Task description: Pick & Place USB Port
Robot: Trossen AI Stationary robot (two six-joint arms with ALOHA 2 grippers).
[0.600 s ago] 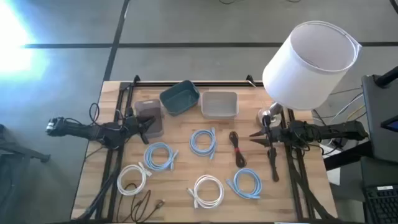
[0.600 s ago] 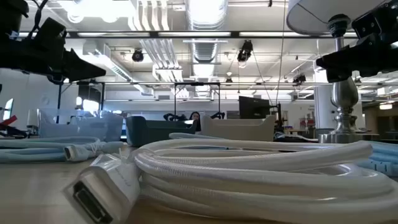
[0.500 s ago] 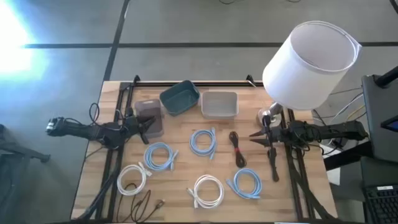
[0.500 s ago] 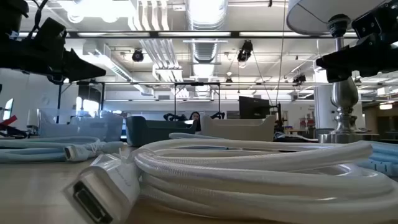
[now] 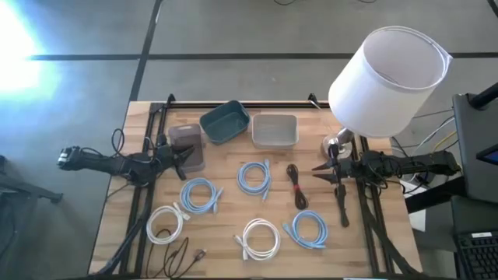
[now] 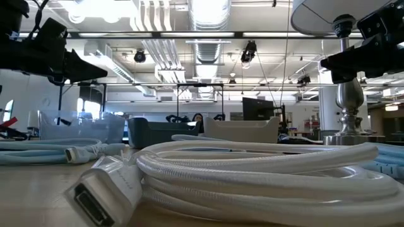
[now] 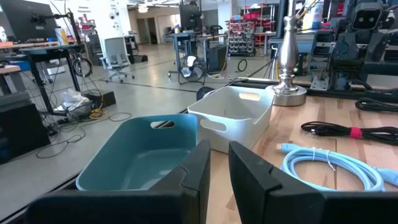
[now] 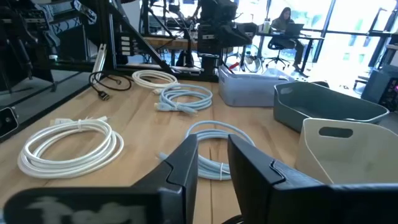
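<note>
Two arms flank the counter (image 5: 226, 264) in the high view: left end effector (image 5: 180, 158) at centre left beside the clear bin (image 5: 187, 148), right end effector (image 5: 320, 173) at centre right near the lamp (image 5: 385, 74); coiled USB cables (image 5: 260, 238) fill the middle. Low view: a white connector (image 6: 104, 195) at lower left. Left wrist view: fingers (image 7: 249, 171) nearly closed, empty. Right wrist view: likewise. Risk: tangled loops could snag neighbouring coils.
</note>
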